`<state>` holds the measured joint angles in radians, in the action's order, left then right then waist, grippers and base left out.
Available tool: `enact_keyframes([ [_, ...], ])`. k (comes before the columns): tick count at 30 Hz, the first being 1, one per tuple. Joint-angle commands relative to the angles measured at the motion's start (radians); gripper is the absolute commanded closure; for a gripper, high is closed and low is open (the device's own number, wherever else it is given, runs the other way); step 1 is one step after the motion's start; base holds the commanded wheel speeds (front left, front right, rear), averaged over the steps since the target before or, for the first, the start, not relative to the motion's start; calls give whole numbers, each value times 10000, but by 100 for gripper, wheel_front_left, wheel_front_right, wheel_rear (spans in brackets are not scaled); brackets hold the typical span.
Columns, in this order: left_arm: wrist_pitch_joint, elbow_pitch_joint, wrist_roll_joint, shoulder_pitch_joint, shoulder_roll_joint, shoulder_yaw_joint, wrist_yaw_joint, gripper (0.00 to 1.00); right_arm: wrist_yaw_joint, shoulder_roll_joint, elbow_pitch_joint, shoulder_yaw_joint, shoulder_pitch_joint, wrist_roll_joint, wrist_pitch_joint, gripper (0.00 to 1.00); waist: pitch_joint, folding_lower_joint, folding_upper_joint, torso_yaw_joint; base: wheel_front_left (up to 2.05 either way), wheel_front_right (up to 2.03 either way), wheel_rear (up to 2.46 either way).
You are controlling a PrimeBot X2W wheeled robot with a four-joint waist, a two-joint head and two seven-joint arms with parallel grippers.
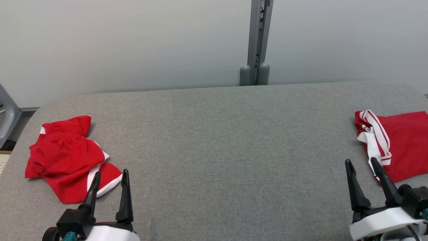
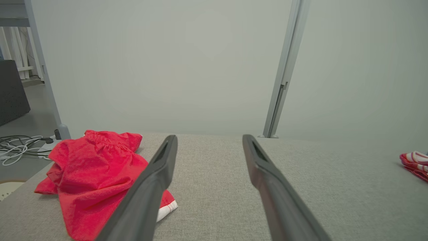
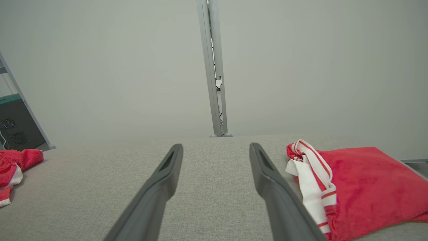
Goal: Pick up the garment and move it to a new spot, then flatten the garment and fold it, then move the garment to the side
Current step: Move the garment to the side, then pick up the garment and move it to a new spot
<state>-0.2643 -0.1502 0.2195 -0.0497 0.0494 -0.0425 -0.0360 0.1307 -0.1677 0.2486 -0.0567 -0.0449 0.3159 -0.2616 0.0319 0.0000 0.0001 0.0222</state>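
**Kid:** Where is the garment?

**Helper:** The crumpled red garment (image 1: 65, 157) lies at the lower left of the head view. It sits on the grey worktop (image 1: 214, 134), close to the left edge. It is red with white trim, and it is all bunched up.

**Kid:** How will it feel?

**Helper:** I think it is soft, light and floppy. It should sag and hang down when lifted, and it will not break. Thin cloth can slip, so it needs a good, deep pinch.

**Kid:** Where is the best place to grab it?

**Helper:** I would take the gathered waistband at the top of the heap. The white hem at the bottom right would work too. A thick edge gives more to hold.

**Kid:** What about the fingers?

**Helper:** The left fingers (image 1: 125, 182) stand wide apart at the bottom left and hold nothing. Their tips are up in the air, well clear of the near hem. They do not touch it.

**Kid:** And the other ones?

**Helper:** The right fingers (image 1: 350, 174) are at the lower right, also wide apart and holding nothing. They are up in the air near a folded red garment (image 1: 406, 144) with white stripes, at the right edge. That one looks done, so I think the crumpled one is the job. The wide grey stretch between the two looks like a good new spot.
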Motion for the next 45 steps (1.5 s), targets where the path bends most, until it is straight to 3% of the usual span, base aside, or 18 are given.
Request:
enact_keyframes([
  [1,5,-50,-39,104,32,12,-42,0,3,5,-66,-27,106,-141,-43,0,7,0,-1,4,0,0,0],
  [21,5,-165,60,252,30,-274,-98,0,3,166,-60,-320,-125,-349,-43,0,-96,0,-1,14,0,0,0],
  [45,5,-290,-125,238,34,89,-181,0,3,231,179,-1273,-267,7,-43,0,-138,0,-1,-3611,0,0,0],
])
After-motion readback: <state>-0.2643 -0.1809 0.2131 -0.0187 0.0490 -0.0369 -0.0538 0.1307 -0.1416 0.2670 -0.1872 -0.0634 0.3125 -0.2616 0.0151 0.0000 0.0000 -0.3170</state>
